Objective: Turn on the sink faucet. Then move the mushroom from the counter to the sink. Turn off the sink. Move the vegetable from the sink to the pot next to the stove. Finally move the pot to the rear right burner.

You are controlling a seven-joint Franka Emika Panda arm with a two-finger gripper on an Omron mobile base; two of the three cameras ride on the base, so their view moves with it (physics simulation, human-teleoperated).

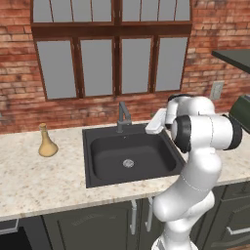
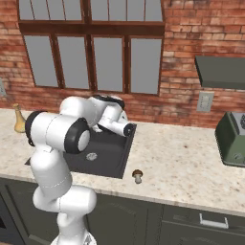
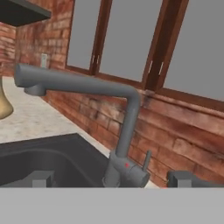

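Now hand (image 3: pixel 111 178) spread near faucet (image 3: pixel 124 131).

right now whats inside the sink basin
The sink shows only its round drain on a bare dark floor; no water or food. The arm covers the basin's right rim. The mushroom sits outside on the counter.

A tan vase (image 1: pixel 47 142) stands on the counter (image 1: pixel 39 180); a green appliance (image 2: pixel 232 139), perhaps a toaster, sits well apart.
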